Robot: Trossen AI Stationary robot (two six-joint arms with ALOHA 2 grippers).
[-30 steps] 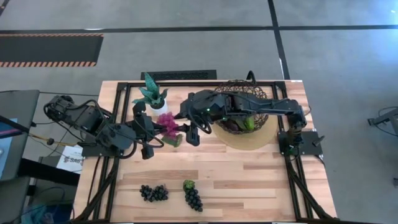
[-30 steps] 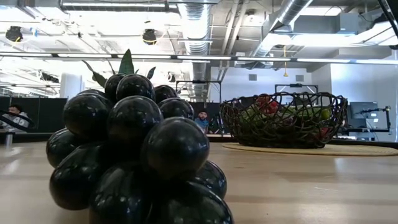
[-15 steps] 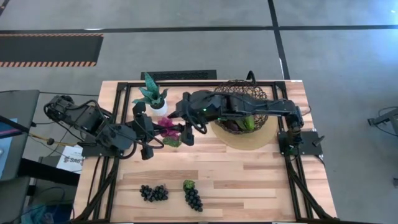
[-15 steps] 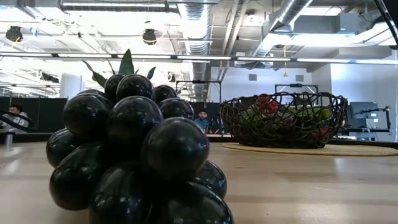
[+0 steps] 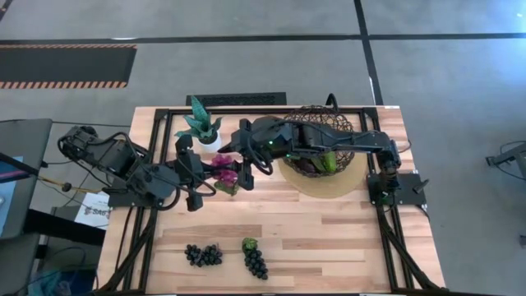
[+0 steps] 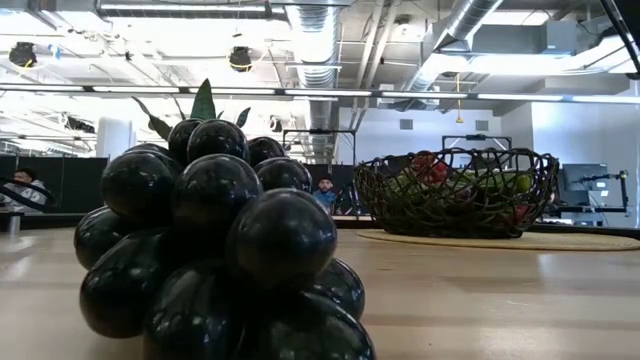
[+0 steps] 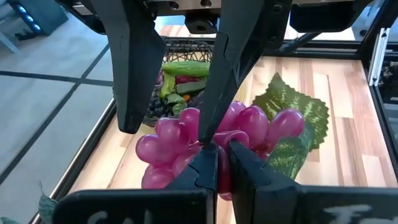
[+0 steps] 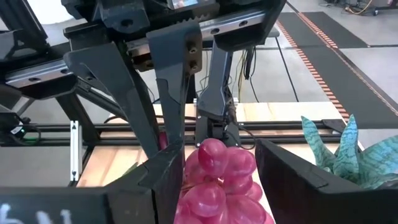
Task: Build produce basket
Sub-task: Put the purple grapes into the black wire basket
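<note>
Grape bunches: 3 showing – magenta bunch (image 5: 223, 171) held up off the table, 2 dark ones lying nr the front edge w/ a gap btwn them: black bunch (image 5: 203, 255) and purple bunch (image 5: 255, 261) w/ a green leaf.
Basket (image 5: 345, 131): 1, sitting on the tan disc (image 5: 329, 182) at the back right; holding green, red and dark produce, count unclear.
Potted plant (image 5: 200, 126): 1, standing at the back, left of the basket.
Left gripper (image 7: 217, 163): fingers pressed together, pinching the magenta bunch at its middle.
Right gripper (image 8: 219, 177): fingers spread, sitting either side of the magenta bunch, not squeezing it as far as can be told; reaching over from the basket side.
Magenta bunch vs grippers: hanging btwn both, left one holding it, right one straddling it; leaf (image 7: 292, 118) at its front side.
Low view: black bunch filling the foreground, basket farther back on the right.
</note>
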